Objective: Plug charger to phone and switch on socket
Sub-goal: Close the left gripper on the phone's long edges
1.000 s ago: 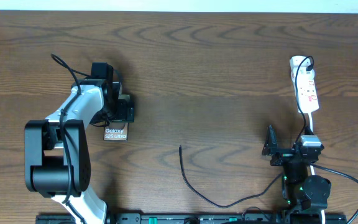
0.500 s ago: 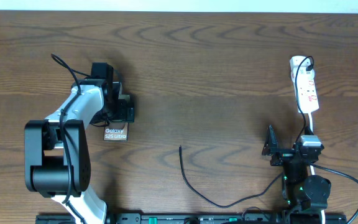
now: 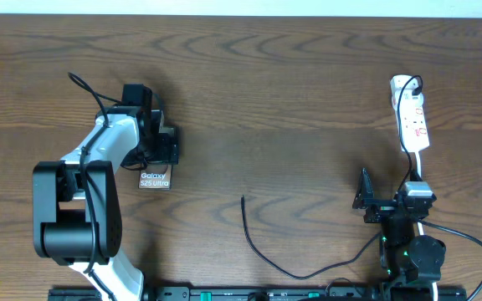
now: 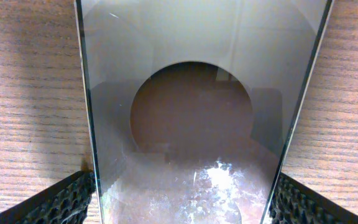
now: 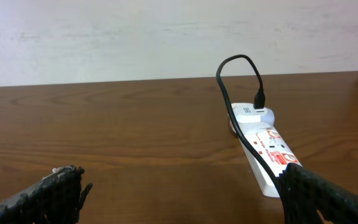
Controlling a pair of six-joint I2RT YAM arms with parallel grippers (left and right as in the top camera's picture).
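Observation:
The phone (image 3: 155, 178) lies flat on the table, left of centre, with its white "Galaxy" lettering at the near end. In the left wrist view its glossy screen (image 4: 197, 81) fills the space between my fingers. My left gripper (image 3: 162, 149) is closing on the phone's long edges at its far end. The charger's thin black cable (image 3: 262, 251) has its free tip at mid-table, loops toward the front edge, then runs up to the socket (image 3: 412, 117), where its plug (image 5: 260, 99) sits at the far end. My right gripper (image 3: 392, 196) is open and empty, just in front of the socket (image 5: 266, 146).
The socket's white cord (image 3: 421, 221) passes by my right arm's base. A pale wall (image 5: 166, 37) rises beyond the table's far edge. Bare wood (image 3: 291, 125) lies between the phone and the socket.

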